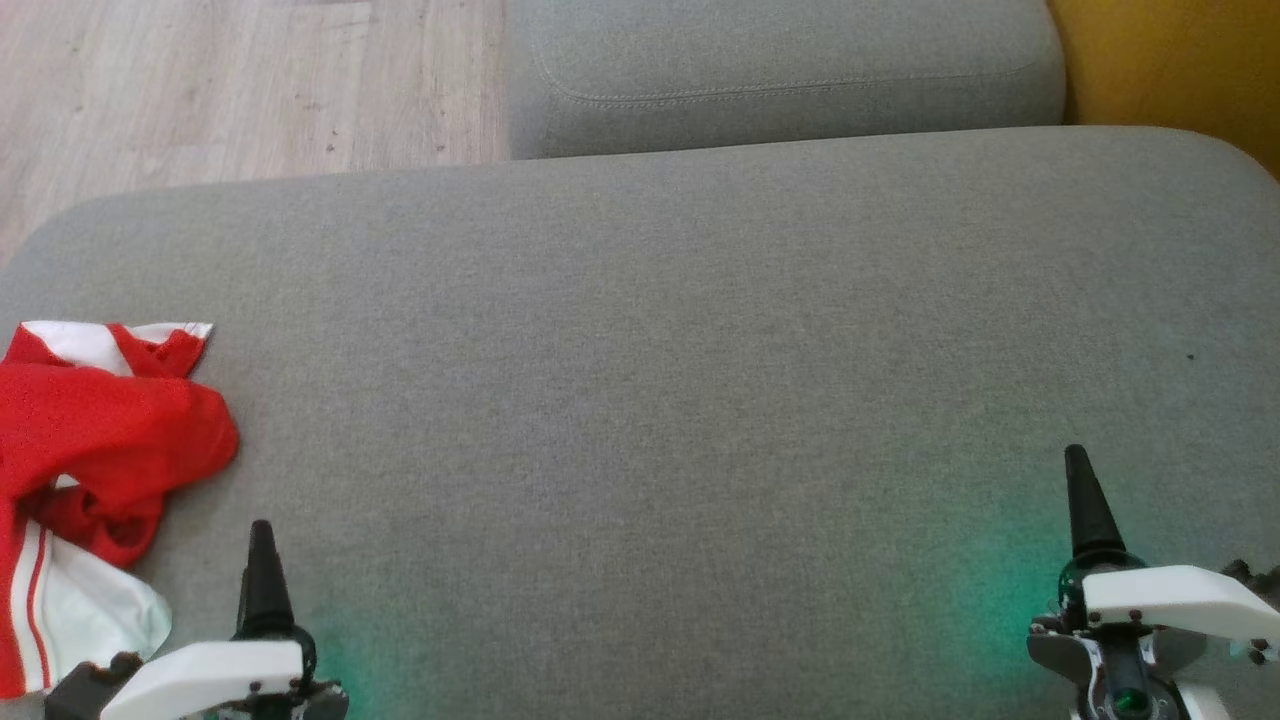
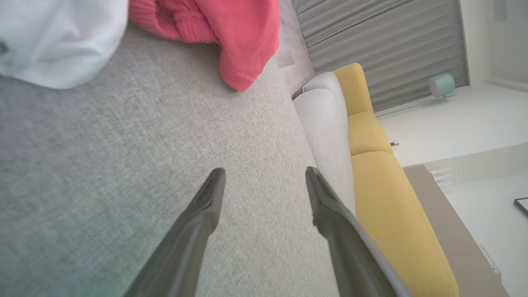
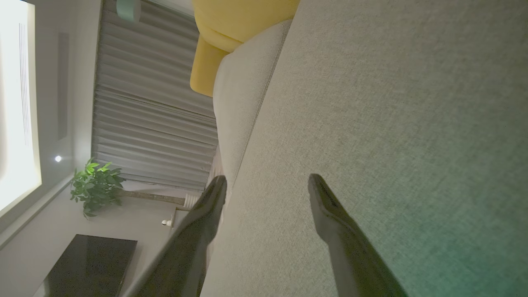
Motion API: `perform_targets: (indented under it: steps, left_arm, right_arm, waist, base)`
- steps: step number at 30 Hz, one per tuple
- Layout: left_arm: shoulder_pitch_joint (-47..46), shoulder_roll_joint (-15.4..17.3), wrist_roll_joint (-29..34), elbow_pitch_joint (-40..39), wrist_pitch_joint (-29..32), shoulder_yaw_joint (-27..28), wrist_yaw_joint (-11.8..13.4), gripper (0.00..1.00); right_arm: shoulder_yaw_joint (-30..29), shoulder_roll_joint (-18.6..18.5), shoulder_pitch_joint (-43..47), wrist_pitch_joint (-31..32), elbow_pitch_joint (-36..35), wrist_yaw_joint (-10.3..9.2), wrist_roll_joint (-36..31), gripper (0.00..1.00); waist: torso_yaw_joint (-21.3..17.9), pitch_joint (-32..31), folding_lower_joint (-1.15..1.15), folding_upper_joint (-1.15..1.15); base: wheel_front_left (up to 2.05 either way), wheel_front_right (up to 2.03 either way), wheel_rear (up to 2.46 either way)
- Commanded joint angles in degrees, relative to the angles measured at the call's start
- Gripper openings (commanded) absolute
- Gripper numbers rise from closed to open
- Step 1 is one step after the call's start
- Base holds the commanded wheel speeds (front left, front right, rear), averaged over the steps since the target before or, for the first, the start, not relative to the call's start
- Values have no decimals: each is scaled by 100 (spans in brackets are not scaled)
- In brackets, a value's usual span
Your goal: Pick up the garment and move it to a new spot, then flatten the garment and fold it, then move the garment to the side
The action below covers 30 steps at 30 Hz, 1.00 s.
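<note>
Garment (image 1: 100, 430) on cushion (image 1: 640, 350), left edge — left pincer (image 2: 265, 171) just beside, right pincer (image 3: 267, 177) far right.

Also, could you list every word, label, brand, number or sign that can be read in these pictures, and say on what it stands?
No text can be read in any view.
The red and white garment shows stripes, but no lettering or label.
The grey cushion is plain cloth.
The dark framed thing at the edge of the left wrist view is too small to tell.
</note>
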Motion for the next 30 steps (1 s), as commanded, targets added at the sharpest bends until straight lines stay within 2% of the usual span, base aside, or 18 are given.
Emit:
perform_targets:
  steps: [1, 30]
  left_arm:
    - [-278, 80, 248, -164, -69, 7, 28, 100]
    - [-353, 143, 2433, -9, -563, -120, 302, 100]
  right_arm:
    - [79, -75, -320, -91, -152, 13, -238, 100]
    - [252, -39, -584, -581, 221, 24, -2620, 100]
  waist:
    - [-1, 7, -1, 0]
    - [-53, 82, -1, 0]
  base:
    - [0, 0, 0]
    - [0, 0, 0]
